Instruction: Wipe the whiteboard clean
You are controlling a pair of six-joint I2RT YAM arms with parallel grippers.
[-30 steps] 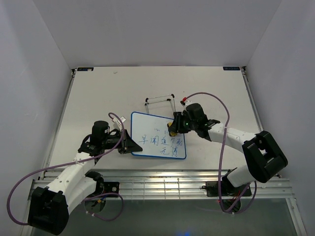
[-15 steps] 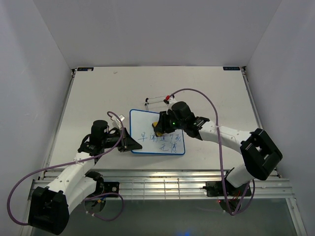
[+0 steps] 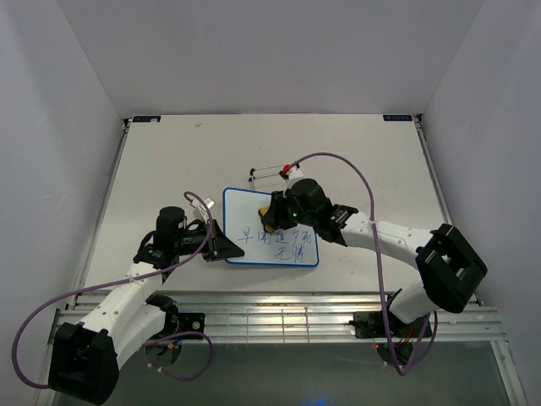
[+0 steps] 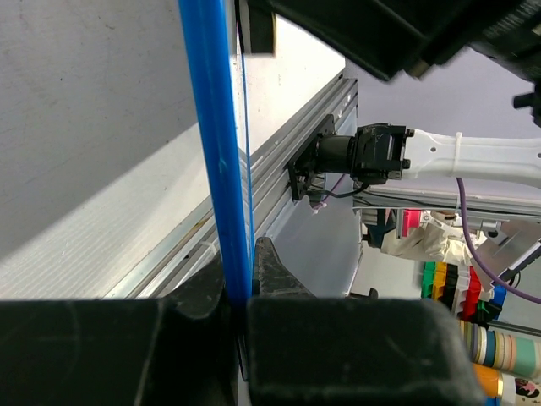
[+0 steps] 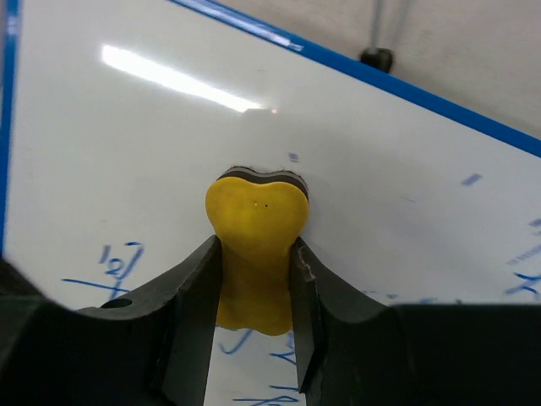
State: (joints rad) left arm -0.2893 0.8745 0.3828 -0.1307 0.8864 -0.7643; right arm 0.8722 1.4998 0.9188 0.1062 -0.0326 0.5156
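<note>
The whiteboard point(image 3: 245, 207), white with a thin blue frame, is held tilted above the table with blue handwritten characters along its lower half. My left gripper point(image 3: 221, 247) is shut on its left edge; in the left wrist view the blue frame point(image 4: 215, 152) runs between the fingers. My right gripper point(image 3: 272, 216) is shut on the yellow eraser point(image 3: 267, 211) and presses it on the board's upper middle. In the right wrist view the eraser point(image 5: 255, 228) sits between the fingers, with blue writing point(image 5: 118, 258) below and left of it.
A thin wire stand point(image 3: 269, 172) lies just behind the board. The table's aluminium front rail point(image 3: 279, 304) runs along the near edge. White walls enclose the table on three sides.
My right gripper has moved left across the board's upper part with the eraser. The board has barely shifted. The left arm has held still.
</note>
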